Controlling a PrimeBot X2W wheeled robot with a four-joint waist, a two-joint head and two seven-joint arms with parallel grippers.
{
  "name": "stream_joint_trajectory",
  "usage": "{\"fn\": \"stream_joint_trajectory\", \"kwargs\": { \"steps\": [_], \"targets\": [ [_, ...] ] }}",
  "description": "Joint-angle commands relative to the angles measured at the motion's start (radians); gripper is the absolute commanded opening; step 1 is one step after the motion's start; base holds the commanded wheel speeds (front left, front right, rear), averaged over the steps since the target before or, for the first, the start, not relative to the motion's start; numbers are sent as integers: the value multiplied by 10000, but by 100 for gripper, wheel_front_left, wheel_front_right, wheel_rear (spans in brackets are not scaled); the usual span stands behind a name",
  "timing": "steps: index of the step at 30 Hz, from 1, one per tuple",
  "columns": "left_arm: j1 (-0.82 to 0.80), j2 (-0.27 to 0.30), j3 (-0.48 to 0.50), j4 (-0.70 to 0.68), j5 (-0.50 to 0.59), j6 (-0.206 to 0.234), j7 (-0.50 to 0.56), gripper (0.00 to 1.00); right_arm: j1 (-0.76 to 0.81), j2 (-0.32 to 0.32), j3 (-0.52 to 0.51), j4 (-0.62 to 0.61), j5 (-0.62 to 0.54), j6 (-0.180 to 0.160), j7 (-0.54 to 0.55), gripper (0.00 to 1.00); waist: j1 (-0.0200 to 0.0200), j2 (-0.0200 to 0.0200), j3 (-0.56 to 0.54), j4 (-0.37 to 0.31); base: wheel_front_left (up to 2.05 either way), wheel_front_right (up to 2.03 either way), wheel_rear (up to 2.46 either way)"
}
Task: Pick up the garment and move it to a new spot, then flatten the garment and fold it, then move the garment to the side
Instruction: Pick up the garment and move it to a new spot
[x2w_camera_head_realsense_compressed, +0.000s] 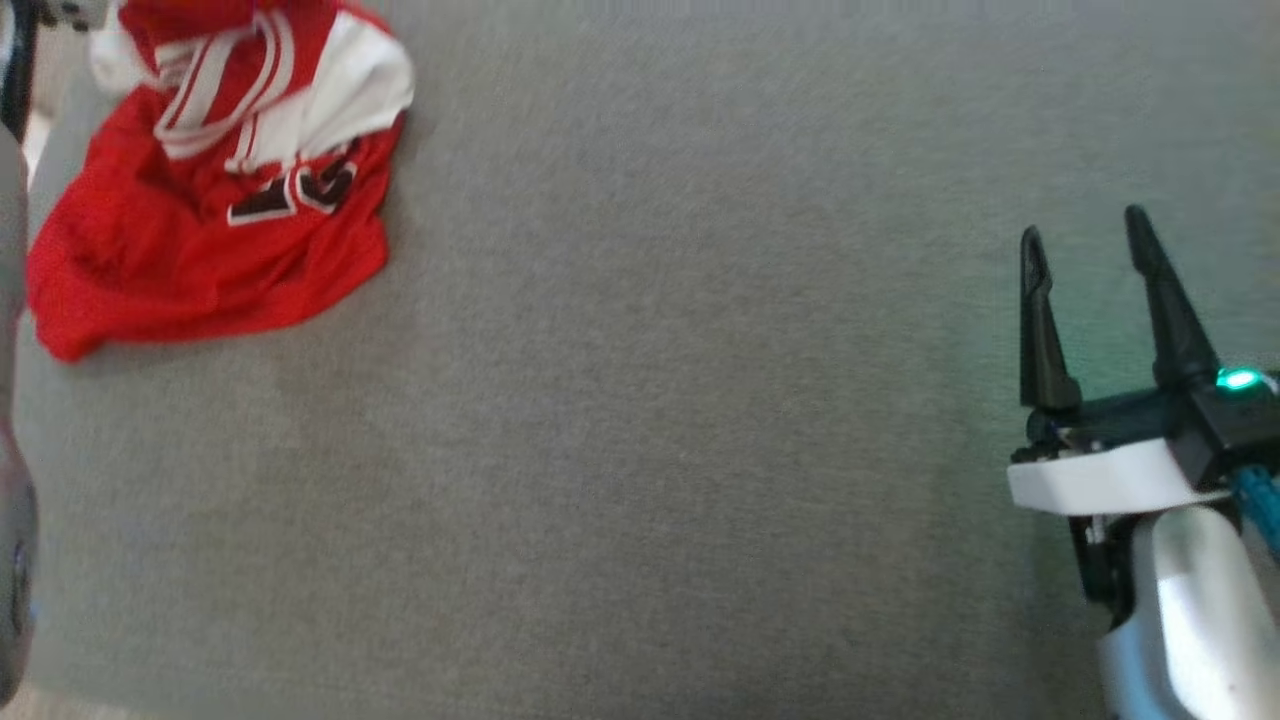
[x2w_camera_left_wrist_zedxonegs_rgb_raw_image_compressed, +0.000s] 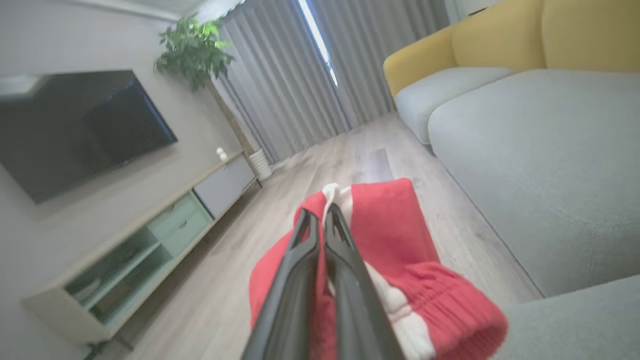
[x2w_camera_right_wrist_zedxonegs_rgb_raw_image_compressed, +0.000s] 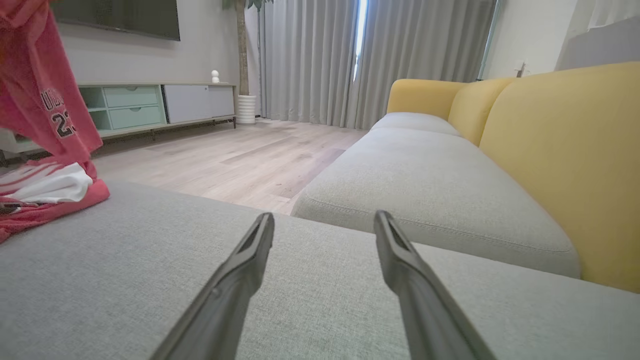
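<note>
The garment (x2w_camera_head_realsense_compressed: 200, 230) is a red jersey with white trim and black number print, bunched at the far left of the grey cushioned surface (x2w_camera_head_realsense_compressed: 680, 400). In the left wrist view my left gripper (x2w_camera_left_wrist_zedxonegs_rgb_raw_image_compressed: 320, 215) is shut on a fold of the red and white garment (x2w_camera_left_wrist_zedxonegs_rgb_raw_image_compressed: 395, 235), which drapes around the fingers. In the right wrist view part of the garment (x2w_camera_right_wrist_zedxonegs_rgb_raw_image_compressed: 45, 115) hangs lifted at the upper left while the rest lies on the cushion. My right gripper (x2w_camera_head_realsense_compressed: 1085, 230) stands open at the right, far from the garment, and its fingers (x2w_camera_right_wrist_zedxonegs_rgb_raw_image_compressed: 322, 220) hold nothing.
A yellow sofa (x2w_camera_right_wrist_zedxonegs_rgb_raw_image_compressed: 560, 150) with grey seat cushions (x2w_camera_right_wrist_zedxonegs_rgb_raw_image_compressed: 425, 180) lies beyond the surface's far edge. Wooden floor (x2w_camera_right_wrist_zedxonegs_rgb_raw_image_compressed: 240, 155), a low TV cabinet (x2w_camera_right_wrist_zedxonegs_rgb_raw_image_compressed: 150, 102), a wall television (x2w_camera_left_wrist_zedxonegs_rgb_raw_image_compressed: 75, 130), a plant (x2w_camera_left_wrist_zedxonegs_rgb_raw_image_compressed: 192, 50) and curtains (x2w_camera_right_wrist_zedxonegs_rgb_raw_image_compressed: 310, 60) lie behind.
</note>
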Motion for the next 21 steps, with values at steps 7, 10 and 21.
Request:
{"fn": "stream_joint_trajectory", "kwargs": {
  "steps": [7,10,21],
  "targets": [
    [-920,69,-1511,-787,138,-69,453,0,567,240,300,-159,471,73,-53,100,2,0,-1976,-1897,0,0,0],
    [-877,-234,-2503,-1254,-544,-71,463,0,789,245,389,-153,892,73,-53,100,2,0,-2333,-2527,0,0,0],
    [-424,-43,-6179,-4416,-3321,-73,1191,0,1027,249,802,-206,1697,73,-53,100,2,0,-2532,-4497,0,0,0]
  ]
}}
